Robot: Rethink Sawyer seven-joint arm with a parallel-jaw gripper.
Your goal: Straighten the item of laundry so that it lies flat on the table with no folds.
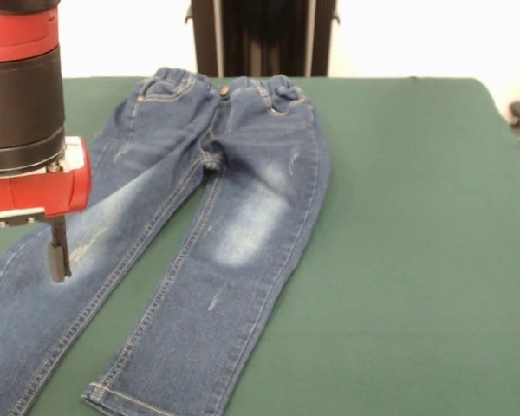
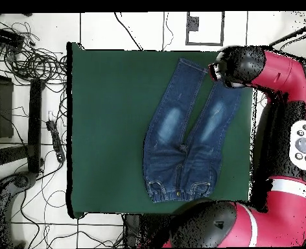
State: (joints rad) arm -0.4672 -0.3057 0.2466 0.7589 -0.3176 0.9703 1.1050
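A: How is the gripper (image 1: 22, 264) found?

B: It is seen hanging at the left edge of the front view, under a red and black wrist. Two dark fingers (image 1: 59, 251) are spread with a gap between them, and nothing is held. The tips are seen over one leg of the jeans (image 1: 199, 217); the cloth is not touched.

A: And where are the jeans laid?

B: They are spread on the green table (image 1: 399, 243), front side up, with the elastic waistband toward the far edge in the front view and the legs fanned out toward the camera. Pale faded patches are seen on both thighs. In the overhead view the jeans (image 2: 185, 133) are placed right of the table's middle, waistband toward the bottom edge, and the arm (image 2: 272, 71) is bent over the table's right side, its end covering one leg's hem.

A: What is noted of the surface and the room?

B: The table (image 2: 110, 130) is left bare on its whole left half. A white tiled floor is seen around it, and a tangle of black cables (image 2: 26, 58) is strewn on the left.
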